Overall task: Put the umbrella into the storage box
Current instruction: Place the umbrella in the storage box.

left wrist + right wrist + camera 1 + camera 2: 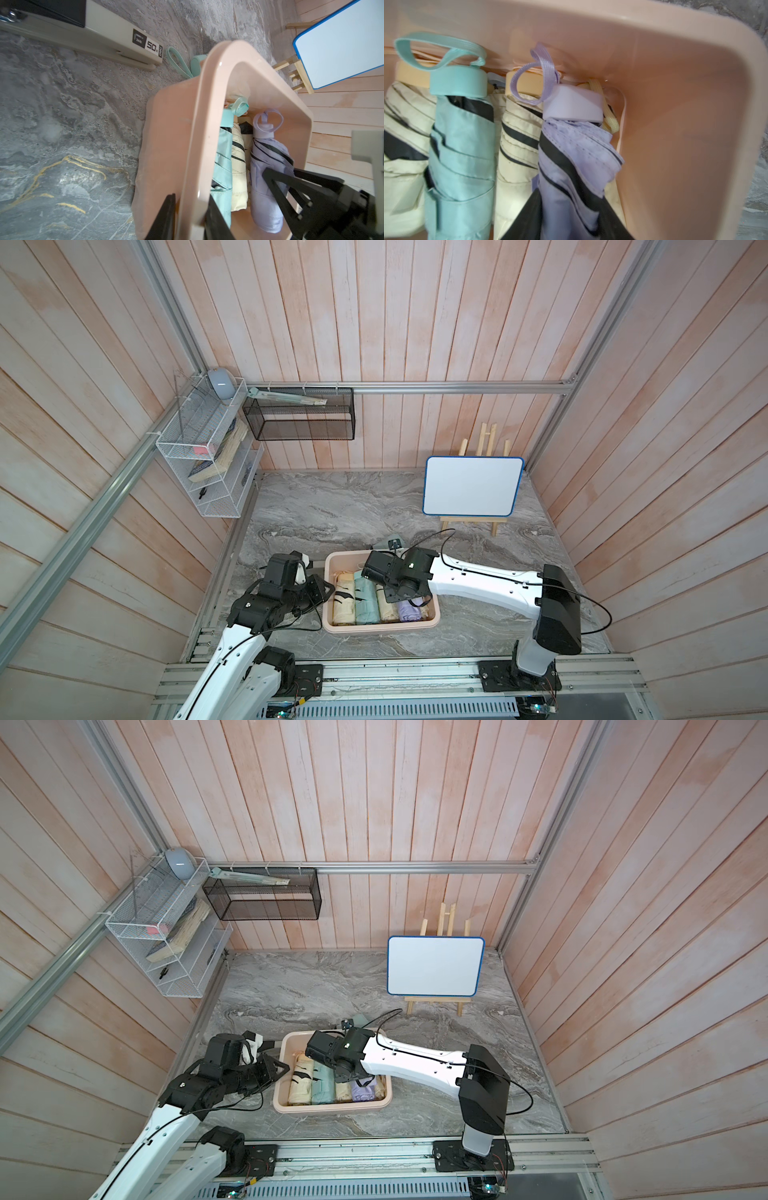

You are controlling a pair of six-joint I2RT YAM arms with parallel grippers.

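The pale pink storage box (380,629) (332,1107) sits on the marble table near the front. Several folded umbrellas lie side by side in it: cream (345,601), mint (365,603), cream, and a lilac umbrella (409,610) (571,149) at the right end. My right gripper (571,220) (413,600) reaches down into the box and is shut on the lilac umbrella's canopy. My left gripper (191,220) (329,587) is shut on the box's left rim (199,128), one jaw outside the wall and one inside.
A mint handle with a strap (196,60) lies on the table just behind the box. A white stapler (104,39) lies to the box's left. A whiteboard on an easel (473,485) stands at the back right. A white wire rack (203,456) and a black mesh basket (299,416) hang on the walls.
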